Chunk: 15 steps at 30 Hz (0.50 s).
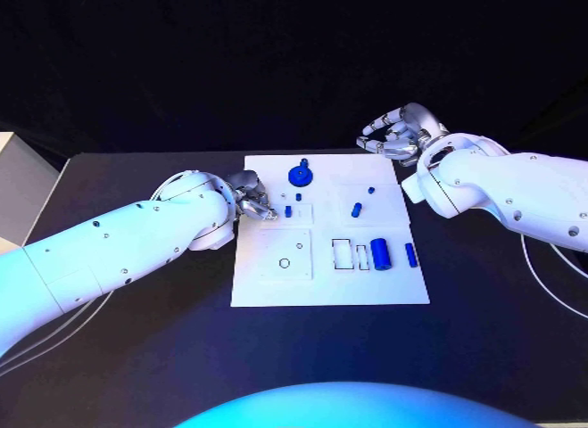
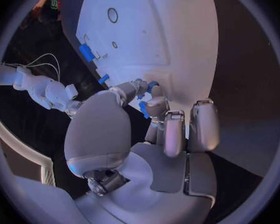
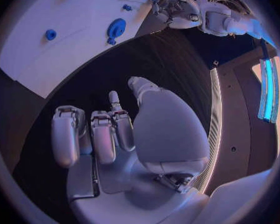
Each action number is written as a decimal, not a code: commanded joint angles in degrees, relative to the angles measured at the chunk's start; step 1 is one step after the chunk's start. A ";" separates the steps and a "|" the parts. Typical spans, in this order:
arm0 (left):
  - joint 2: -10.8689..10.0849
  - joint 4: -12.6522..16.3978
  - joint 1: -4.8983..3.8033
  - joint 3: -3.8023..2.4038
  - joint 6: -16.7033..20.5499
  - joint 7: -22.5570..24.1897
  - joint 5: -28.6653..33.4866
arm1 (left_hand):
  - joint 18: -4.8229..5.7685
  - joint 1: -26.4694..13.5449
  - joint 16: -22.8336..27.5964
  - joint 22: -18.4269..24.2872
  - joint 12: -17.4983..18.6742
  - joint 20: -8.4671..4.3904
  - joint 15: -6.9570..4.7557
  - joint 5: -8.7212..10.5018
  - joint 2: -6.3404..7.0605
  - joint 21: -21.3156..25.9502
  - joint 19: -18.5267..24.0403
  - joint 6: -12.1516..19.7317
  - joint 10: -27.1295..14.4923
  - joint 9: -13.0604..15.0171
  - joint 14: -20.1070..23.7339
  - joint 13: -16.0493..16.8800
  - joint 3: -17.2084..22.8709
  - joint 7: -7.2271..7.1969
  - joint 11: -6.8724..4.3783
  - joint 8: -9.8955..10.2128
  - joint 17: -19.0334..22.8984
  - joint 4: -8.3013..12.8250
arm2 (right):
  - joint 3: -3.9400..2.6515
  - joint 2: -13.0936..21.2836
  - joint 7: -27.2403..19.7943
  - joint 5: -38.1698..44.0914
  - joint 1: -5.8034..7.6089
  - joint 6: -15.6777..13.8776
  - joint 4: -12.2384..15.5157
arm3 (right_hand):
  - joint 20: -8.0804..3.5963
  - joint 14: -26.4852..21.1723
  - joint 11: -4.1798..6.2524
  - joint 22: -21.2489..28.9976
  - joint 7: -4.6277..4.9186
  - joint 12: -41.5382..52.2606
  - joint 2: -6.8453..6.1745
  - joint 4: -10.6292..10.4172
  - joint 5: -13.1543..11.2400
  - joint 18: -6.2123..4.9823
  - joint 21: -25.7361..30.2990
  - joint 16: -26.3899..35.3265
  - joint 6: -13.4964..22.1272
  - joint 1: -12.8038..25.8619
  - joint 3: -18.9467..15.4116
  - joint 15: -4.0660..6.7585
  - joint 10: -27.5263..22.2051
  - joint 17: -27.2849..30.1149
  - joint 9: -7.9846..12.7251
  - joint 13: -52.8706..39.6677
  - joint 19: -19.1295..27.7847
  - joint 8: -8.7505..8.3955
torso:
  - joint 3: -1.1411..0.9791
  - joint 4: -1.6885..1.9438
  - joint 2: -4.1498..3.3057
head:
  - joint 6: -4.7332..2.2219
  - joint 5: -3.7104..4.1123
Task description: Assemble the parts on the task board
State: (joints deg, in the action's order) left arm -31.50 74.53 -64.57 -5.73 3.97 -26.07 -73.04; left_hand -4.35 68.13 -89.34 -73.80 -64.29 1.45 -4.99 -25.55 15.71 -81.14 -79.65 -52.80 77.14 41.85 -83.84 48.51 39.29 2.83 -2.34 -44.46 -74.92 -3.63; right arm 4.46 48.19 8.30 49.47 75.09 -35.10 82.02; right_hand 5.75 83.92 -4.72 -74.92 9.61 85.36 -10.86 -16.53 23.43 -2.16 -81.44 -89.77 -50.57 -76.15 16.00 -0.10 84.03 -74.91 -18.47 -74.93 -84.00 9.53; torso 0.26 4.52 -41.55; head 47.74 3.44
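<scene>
Left hand [image 1: 252, 200] hides the task board's [image 1: 275, 276] edge; small blue part [image 2: 144, 109] at its fingertips unclear.

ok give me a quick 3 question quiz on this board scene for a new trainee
1. True or false: the right hand rests on the task board.
2. Which hand is at the board's edge, fingertips near a small blue part?
A. left hand
B. right hand
C. neither
3. Fill in: the large blue cylinder lies in the board's ____ half, the one closer to the robot.

Key:
1. False. It hovers off the board beyond its far right corner, over the black table, fingers curled, holding nothing.
2. A. The left wrist view shows its fingertips near the part, in from the board's left edge.
3. Near.
</scene>
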 commanded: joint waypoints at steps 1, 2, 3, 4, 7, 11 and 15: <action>0.03 -0.45 0.34 0.22 0.55 -0.52 -1.73 | 0.60 2.55 -0.14 -0.01 -0.23 -0.09 -0.08 -0.25 -1.99 -0.13 -0.39 -0.84 0.30 -0.02 -5.88 0.11 3.32 -0.95 0.00 0.38 -14.14 2.91 | -0.02 0.00 -0.70 0.10 -0.03 0.36 0.06 | -0.12 5.91 -0.02 -7.02 0.06 0.27 0.07 0.05 0.20 -0.06 0.24 0.06 0.38 0.53 0.38 -0.04 1.17 -14.43 0.05 -10.51 -3.28 0.25 | 0.01 -0.03 -0.04 | -0.07 0.01; 0.05 -0.50 0.34 0.22 0.64 -0.51 -1.67 | 0.60 2.55 -0.14 -0.01 -0.23 -0.09 -0.08 -0.25 -1.99 -0.13 -0.39 -0.84 0.30 -0.02 -5.88 0.11 3.32 -0.95 0.00 0.38 -14.14 2.91 | -0.02 0.00 -0.70 0.10 -0.03 0.35 0.06 | -0.12 5.91 -0.02 -7.02 0.06 0.27 0.07 0.05 0.20 -0.06 0.24 0.06 0.38 0.53 0.38 -0.04 1.17 -14.43 0.05 -10.51 -3.28 0.25 | 0.01 -0.04 -0.04 | -0.07 0.01; 0.05 -0.54 0.34 0.22 0.74 -0.51 -1.57 | 0.60 2.55 -0.14 -0.01 -0.23 -0.09 -0.08 -0.25 -1.99 -0.13 -0.39 -0.84 0.30 -0.02 -5.88 0.11 3.32 -0.95 0.00 0.38 -14.14 2.91 | -0.02 0.00 -0.70 0.10 -0.03 0.35 0.05 | -0.12 5.91 -0.02 -7.02 0.06 0.27 0.07 0.05 0.20 -0.06 0.24 0.06 0.38 0.53 0.38 -0.04 1.17 -14.43 0.05 -10.51 -3.28 0.25 | 0.01 -0.03 -0.04 | -0.08 0.02; 0.04 -0.58 0.35 0.21 0.83 -0.50 -1.40 | 0.60 2.53 -0.10 -0.01 -0.18 -0.09 -0.08 -0.25 -2.00 -0.14 -0.40 -0.84 0.29 -0.01 -5.86 0.04 3.33 -0.95 0.00 0.37 -14.06 2.89 | -0.02 0.00 -0.70 0.10 -0.03 0.35 0.05 | -0.12 5.91 -0.02 -7.02 0.06 0.27 0.07 0.05 0.20 -0.06 0.24 0.06 0.38 0.53 0.38 -0.04 1.17 -14.43 0.05 -10.51 -3.28 0.25 | 0.00 -0.02 -0.04 | -0.11 0.03; 0.01 -0.73 0.35 0.21 1.03 -0.45 -0.56 | 0.56 2.14 0.11 0.15 0.03 -0.07 -0.06 -0.01 -1.89 -0.05 -0.31 -0.66 0.22 0.04 -5.75 -0.24 3.32 -0.86 0.08 0.47 -13.69 2.55 | -0.02 0.02 -0.69 0.09 -0.03 0.34 0.04 | -0.12 5.91 -0.02 -7.02 0.06 0.27 0.07 0.05 0.20 -0.06 0.24 0.06 0.38 0.53 0.38 -0.04 1.17 -14.43 0.05 -10.51 -3.28 0.25 | -0.01 0.01 -0.03 | -0.08 0.07; -0.01 -0.98 0.34 0.20 1.01 -0.44 0.72 | 0.38 1.21 0.62 0.92 0.88 0.01 0.03 0.37 -1.46 0.41 0.17 0.26 -0.40 0.04 -5.49 -1.37 2.95 -0.73 0.23 1.03 -12.80 1.68 | -0.02 0.03 -0.69 0.09 -0.04 0.34 0.01 | -0.12 5.91 -0.02 -7.02 0.06 0.27 0.07 0.05 0.20 -0.06 0.24 0.06 0.38 0.53 0.38 -0.04 1.17 -14.43 0.05 -10.51 -3.28 0.25 | -0.02 0.03 0.01 | -0.12 0.07; -0.03 -1.47 0.33 0.19 0.57 -0.65 2.21 | 0.15 0.23 1.07 1.90 1.93 0.10 0.10 0.50 -1.04 1.05 0.82 1.34 -1.38 -0.17 -5.26 -2.82 2.32 -0.78 0.32 1.98 -12.03 0.44 | -0.02 0.05 -0.69 0.08 -0.05 0.34 -0.02 | -0.12 5.91 -0.02 -7.02 0.06 0.27 0.07 0.05 0.20 -0.06 0.24 0.06 0.38 0.53 0.38 -0.04 1.17 -14.43 0.05 -10.51 -3.28 0.25 | -0.02 0.02 0.00 | -0.11 0.04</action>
State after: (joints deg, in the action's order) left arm -31.40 73.83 -64.52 -5.74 4.80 -25.59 -72.15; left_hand -4.35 68.00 -88.45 -72.02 -62.57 1.45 -4.99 -25.28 15.58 -80.44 -79.21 -52.27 76.14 41.91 -83.84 45.85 40.09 2.62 -2.03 -42.66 -74.92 -4.43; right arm 4.46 48.21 8.26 49.43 75.07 -35.10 81.97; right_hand 5.75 83.92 -4.72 -74.91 9.61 85.36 -10.86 -16.53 23.42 -2.16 -81.44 -89.77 -50.57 -76.15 16.00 -0.10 84.03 -74.91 -18.47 -74.93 -84.00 9.53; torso 0.25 4.54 -41.57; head 47.63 3.51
